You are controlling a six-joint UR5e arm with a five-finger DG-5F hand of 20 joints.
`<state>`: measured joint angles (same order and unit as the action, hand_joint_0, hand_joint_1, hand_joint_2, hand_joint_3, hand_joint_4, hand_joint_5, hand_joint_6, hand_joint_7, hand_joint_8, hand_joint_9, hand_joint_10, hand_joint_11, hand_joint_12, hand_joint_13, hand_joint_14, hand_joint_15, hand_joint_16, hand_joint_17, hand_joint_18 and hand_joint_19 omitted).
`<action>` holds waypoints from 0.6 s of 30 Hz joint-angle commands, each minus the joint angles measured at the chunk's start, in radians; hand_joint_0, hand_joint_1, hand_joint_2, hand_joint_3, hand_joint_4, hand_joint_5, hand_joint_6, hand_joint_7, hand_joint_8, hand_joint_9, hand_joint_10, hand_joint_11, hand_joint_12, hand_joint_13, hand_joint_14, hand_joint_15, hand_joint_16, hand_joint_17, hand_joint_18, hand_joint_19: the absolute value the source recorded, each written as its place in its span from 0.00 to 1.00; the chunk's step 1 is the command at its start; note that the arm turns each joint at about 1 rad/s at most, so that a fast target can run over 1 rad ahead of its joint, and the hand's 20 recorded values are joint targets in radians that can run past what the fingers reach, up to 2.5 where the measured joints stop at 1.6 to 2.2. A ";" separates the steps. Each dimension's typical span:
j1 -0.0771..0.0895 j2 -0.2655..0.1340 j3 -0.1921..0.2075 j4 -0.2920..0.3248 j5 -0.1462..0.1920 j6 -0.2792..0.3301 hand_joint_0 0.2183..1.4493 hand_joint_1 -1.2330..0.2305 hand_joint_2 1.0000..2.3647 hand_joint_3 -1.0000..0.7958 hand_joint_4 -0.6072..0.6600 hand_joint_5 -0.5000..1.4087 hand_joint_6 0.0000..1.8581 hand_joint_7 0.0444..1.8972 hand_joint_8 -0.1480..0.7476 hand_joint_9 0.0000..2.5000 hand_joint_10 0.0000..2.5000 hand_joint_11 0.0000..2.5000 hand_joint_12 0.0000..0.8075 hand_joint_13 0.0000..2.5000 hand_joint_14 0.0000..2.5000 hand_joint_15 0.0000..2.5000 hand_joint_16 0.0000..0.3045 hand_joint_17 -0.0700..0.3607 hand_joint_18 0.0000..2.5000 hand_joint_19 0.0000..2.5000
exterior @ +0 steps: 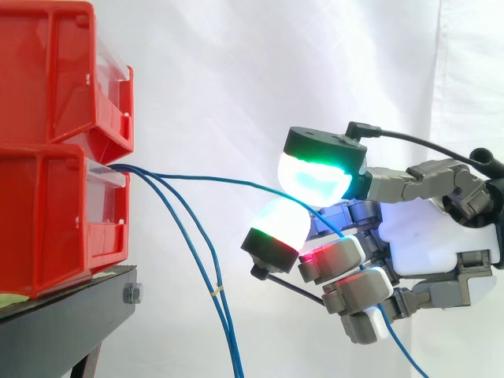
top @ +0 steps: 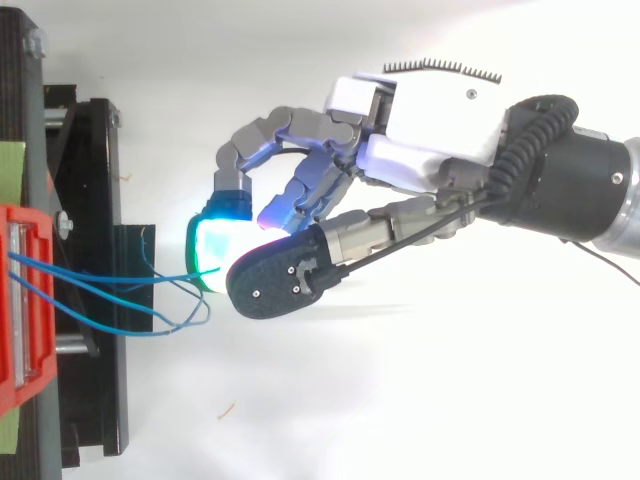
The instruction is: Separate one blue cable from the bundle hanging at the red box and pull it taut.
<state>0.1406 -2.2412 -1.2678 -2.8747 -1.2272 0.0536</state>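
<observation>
Solid red: bins (exterior: 55, 157). Blue: separated cable (exterior: 236, 181), bundle (exterior: 197, 252). Black: stand (exterior: 63, 315). Plain white: curtain (exterior: 236, 79). Grey and white: hand (exterior: 425, 244), with black-backed pads (exterior: 315, 177) glowing green-cyan, white and red.

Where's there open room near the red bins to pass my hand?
Free: the gap above the separated blue cable, between the upper red bin and the hand. Tighter: the wedge under it, between the hanging cables and the hand. Crowded: the lower red bin's mouth, where cables fan out.

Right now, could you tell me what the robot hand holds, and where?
One blue cable, pinched partway along its length between fingertips of the robot hand.
</observation>
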 commanded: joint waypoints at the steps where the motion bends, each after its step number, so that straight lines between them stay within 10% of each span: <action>1: 0.001 0.000 0.001 0.000 0.000 0.000 0.34 0.34 0.01 0.41 0.55 0.14 0.47 0.55 0.46 0.43 0.01 0.62 0.40 0.48 0.01 0.55 0.15 0.41 0.39 0.39; 18: 0.001 0.000 0.001 0.000 0.000 -0.018 0.27 0.41 0.00 0.28 0.58 0.14 0.47 0.51 0.47 0.42 0.03 0.60 0.42 0.48 0.01 0.55 0.16 0.42 0.38 0.39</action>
<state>0.1411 -2.2414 -1.2674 -2.8747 -1.2280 0.0446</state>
